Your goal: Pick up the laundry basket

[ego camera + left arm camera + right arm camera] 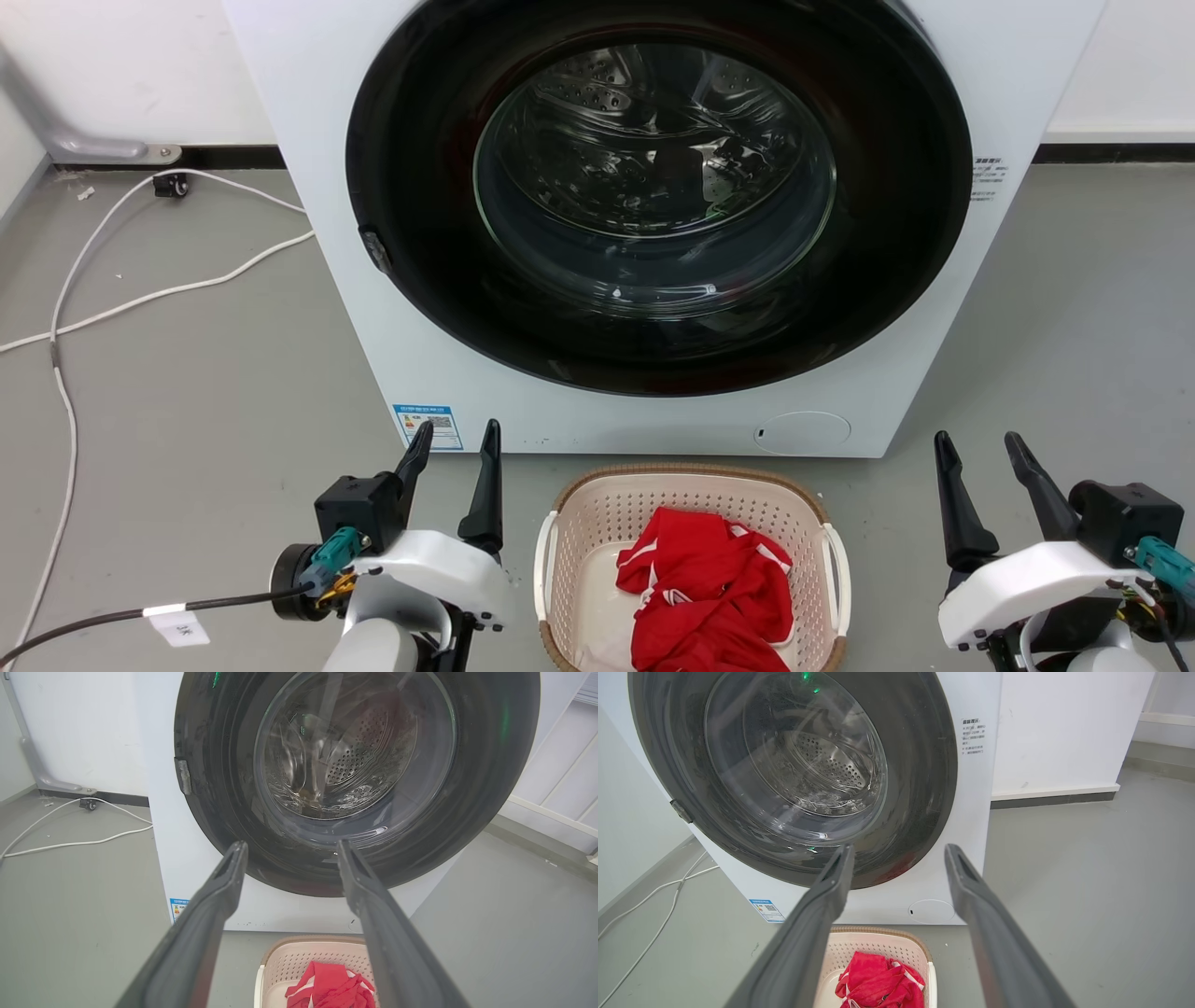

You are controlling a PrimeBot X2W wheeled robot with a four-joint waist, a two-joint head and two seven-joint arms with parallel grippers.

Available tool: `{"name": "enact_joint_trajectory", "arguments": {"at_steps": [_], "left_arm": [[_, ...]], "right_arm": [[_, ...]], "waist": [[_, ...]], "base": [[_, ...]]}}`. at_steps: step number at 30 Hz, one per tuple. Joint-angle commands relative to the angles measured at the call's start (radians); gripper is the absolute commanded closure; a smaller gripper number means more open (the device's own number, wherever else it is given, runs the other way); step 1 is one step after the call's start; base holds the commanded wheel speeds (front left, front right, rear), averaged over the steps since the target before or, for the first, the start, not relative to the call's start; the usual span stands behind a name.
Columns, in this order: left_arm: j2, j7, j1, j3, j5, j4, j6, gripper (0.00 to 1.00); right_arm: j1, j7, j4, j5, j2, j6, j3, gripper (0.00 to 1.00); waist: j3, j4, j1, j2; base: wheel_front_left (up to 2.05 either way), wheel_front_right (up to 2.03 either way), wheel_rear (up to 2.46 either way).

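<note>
Dark-fingered, open and empty, the left gripper (457, 437) and right gripper (977, 446) flank the cream perforated plastic laundry basket (597, 523) on the grey floor (187, 420). Uneven holds on its white handles (543, 579) could tip it, spilling what looks like a red garment (709, 588). The white front-loading washing machine (327, 233) crowds close behind.

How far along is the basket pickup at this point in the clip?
Done: nothing visible. The laundry basket sits on the floor before the washing machine, with red cloth inside. In hand: the left end effector and right end effector flank it, both open and touching nothing. Left: reach the white side handles, grip, lift.
</note>
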Motion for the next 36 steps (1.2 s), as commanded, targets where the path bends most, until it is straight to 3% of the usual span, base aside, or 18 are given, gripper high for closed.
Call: {"name": "enact_joint_trajectory", "arguments": {"at_steps": [1,22,36], "left_arm": [[0.001,-0.010,-0.022,-0.003,0.020,-0.001,0.005,0.00],[0.000,-0.048,-0.035,-0.027,0.106,0.042,0.010,0.00],[0.000,-0.059,-0.032,-0.032,0.110,0.052,0.016,0.00]], "right_arm": [[0.009,0.002,-0.011,-0.018,0.002,0.000,0.000,0.00],[0.029,-0.022,-0.019,-0.121,0.002,0.000,0.008,0.00],[0.032,-0.044,0.000,-0.090,0.002,0.000,0.000,0.00]], "waist": [[0.000,0.000,-0.0001,0.0000],[-0.001,-0.001,-0.0001,0.0000],[-0.001,0.001,-0.0001,0.0000]], "base": [[0.00,0.00,0.00],[0.00,0.00,0.00],[0.00,0.00,0.00]]}}
